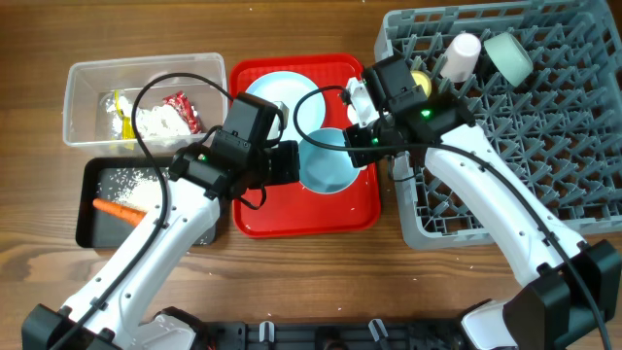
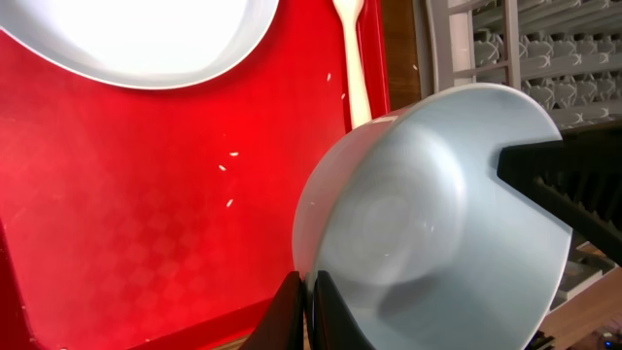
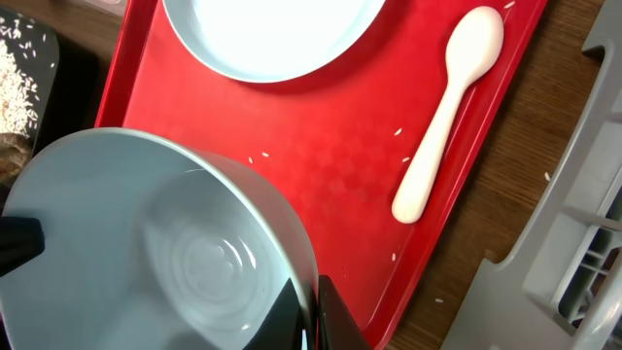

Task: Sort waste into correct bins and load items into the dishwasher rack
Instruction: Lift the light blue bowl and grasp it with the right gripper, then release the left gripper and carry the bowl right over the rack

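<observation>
From above, a light blue bowl (image 1: pixel 326 165) is over the red tray (image 1: pixel 292 219). The left gripper (image 1: pixel 294 163) pinches its rim on one side. The right gripper (image 1: pixel 360 138) pinches the other side. The arms hide part of the tray. A light blue plate (image 1: pixel 275 92) lies on the tray just beside the bowl. The clear bin (image 1: pixel 83 83) holds white tissue (image 1: pixel 160 122), a red wrapper (image 1: pixel 182 107) and a yellow wrapper (image 1: pixel 121 107). The black bin (image 1: pixel 92 228) holds rice (image 1: pixel 131 185) and a carrot (image 1: pixel 117 207). In the dishwasher rack (image 1: pixel 544 146) are a white cup (image 1: pixel 462 53), a pale green cup (image 1: pixel 420 83) and a yellow item (image 1: pixel 510 58).

The left wrist camera shows the left gripper (image 2: pixel 309 301) pressed on the bowl (image 2: pixel 437 224) rim. The bowl is about upright. It hides the low end of the white spoon (image 2: pixel 355 58). The plate (image 2: pixel 146 39) is at the top.

The right wrist camera shows the right gripper (image 3: pixel 313 311) pinching the bowl (image 3: pixel 155 243) rim. The whole spoon (image 3: pixel 447 117) lies on the tray (image 3: pixel 321 146), near the plate (image 3: pixel 272 34). The rack (image 3: pixel 593 194) is at the right edge.
</observation>
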### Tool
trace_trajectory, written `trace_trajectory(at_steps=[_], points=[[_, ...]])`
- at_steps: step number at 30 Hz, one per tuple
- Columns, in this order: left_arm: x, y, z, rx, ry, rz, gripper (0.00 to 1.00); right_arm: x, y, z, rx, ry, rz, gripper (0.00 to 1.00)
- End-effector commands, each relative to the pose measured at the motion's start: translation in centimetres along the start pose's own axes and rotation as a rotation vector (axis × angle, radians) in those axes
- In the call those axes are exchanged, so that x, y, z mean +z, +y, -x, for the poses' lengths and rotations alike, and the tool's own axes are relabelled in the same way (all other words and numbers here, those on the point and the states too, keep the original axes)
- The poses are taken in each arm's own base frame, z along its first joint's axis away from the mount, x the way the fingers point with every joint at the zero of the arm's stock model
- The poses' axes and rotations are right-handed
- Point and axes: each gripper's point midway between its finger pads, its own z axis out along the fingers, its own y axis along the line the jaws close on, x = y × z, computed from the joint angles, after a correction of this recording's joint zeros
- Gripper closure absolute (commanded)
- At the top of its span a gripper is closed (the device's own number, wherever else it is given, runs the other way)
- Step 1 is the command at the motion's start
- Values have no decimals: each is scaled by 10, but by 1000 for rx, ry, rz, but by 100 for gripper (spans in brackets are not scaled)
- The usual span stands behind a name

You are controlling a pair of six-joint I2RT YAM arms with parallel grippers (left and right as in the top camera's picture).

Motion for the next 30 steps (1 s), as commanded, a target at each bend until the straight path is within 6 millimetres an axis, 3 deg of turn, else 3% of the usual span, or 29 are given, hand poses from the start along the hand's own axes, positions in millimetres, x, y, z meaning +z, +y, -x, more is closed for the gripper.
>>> trace_trajectory(at_steps=[1, 9, 11, 15, 20, 24, 28, 30], points=[[-9, -8, 4, 11, -17, -29, 94, 2, 2, 2, 30, -7, 12, 96], [-20, -18, 16, 31, -80, -66, 61, -5, 3, 12, 29, -40, 6, 96], [-35, -28, 26, 74, -134, -95, 50, -9, -5, 18, 54, -60, -39, 96], [-70, -41, 42, 169, -250, -110, 39, -20, -29, 29, 94, -106, -186, 96], [-92, -23, 52, 154, -355, -2, 38, -44, -81, 30, 174, -134, -421, 96], [-84, -10, 49, 136, -330, 62, 37, -91, -147, 20, 279, -135, -662, 95], [-68, -4, 48, 128, -283, 87, 36, -150, -219, -11, 374, -97, -1039, 96], [-60, -1, 47, 125, -263, 98, 36, -172, -240, -22, 409, -81, -1156, 96]])
